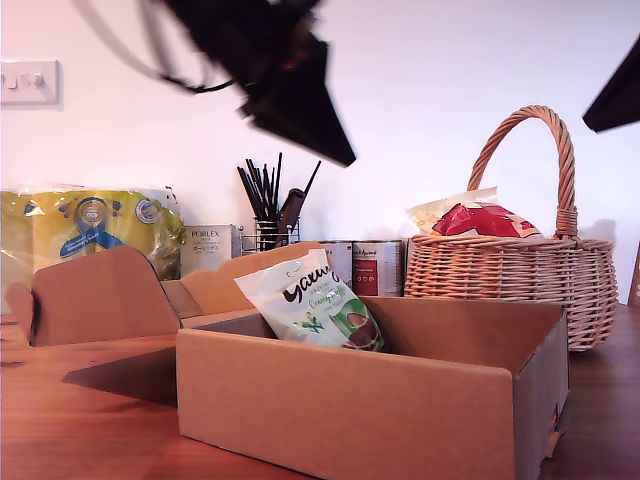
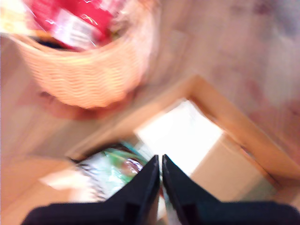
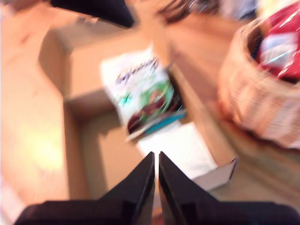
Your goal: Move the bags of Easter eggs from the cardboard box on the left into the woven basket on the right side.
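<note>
White-green bag of eggs (image 1: 315,305) leaning up inside the cardboard box (image 1: 400,420), below both end effectors. Probably light, soft and shiny-slippery (eggs inside may crack), so best pinched at the flat top edge. First end effector (image 2: 161,161) jaws together, holding nothing. Second end effector (image 3: 156,159) same. Woven basket (image 1: 500,275) off to one side, already holding a red bag (image 1: 480,218).

Yellow-blue towel pack (image 1: 90,230), white Porlex carton (image 1: 208,247), silver wire utensil holder (image 1: 271,234), tins (image 1: 377,267), wall switch (image 1: 28,82).
</note>
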{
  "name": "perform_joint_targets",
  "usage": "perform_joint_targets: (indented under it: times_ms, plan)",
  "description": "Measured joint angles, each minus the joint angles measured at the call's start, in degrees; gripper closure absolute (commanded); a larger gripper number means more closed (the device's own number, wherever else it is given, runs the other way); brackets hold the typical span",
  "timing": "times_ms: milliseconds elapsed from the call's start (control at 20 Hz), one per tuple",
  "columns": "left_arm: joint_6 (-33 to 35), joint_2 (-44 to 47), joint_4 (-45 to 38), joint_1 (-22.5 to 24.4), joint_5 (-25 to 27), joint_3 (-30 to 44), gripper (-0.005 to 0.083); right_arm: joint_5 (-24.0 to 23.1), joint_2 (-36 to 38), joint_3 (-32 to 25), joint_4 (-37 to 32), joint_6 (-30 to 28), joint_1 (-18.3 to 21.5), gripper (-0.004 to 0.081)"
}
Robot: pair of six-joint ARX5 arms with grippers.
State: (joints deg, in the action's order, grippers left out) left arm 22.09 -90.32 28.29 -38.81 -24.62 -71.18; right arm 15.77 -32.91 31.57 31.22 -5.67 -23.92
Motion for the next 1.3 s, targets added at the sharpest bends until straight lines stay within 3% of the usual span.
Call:
perform_joint_targets:
  times_ms: [200,350,400,500,550,750,1050,1300]
  plan:
    - [3.7,11.5,-7.1,-3.1,-0.9,19.4,0.0794,0.8,0.0,0.2,2.4,-2.4,0.0,0.0783]
    - [7.1,14.1,-5.9,-5.7,-1.3,22.9,0.0758,4.3,0.0,0.2,4.1,-4.1,0.1,0.0783]
    - [8.2,14.1,-5.7,-6.4,-1.5,22.8,0.0670,4.6,0.0,0.2,4.5,-4.5,0.1,0.0783]
    - [11.1,14.0,-5.7,-7.6,-1.6,22.8,0.0343,4.7,0.0,0.2,4.5,-4.7,0.1,0.0783]
    - [13.0,13.8,-6.0,-8.3,-1.7,22.8,0.0256,4.7,0.0,0.2,4.4,-4.7,0.1,0.0783]
    - [24.1,11.3,-7.4,-10.7,-1.7,22.6,0.0244,4.7,0.0,0.2,4.4,-4.7,0.1,0.0783]
    - [28.9,5.4,-10.2,-11.5,-0.4,22.5,0.0243,4.7,0.0,0.3,4.5,-4.7,0.1,0.0783]
    - [30.6,0.1,-11.7,-11.3,0.5,22.5,0.0403,4.7,0.0,0.3,4.4,-4.7,0.1,0.0783]
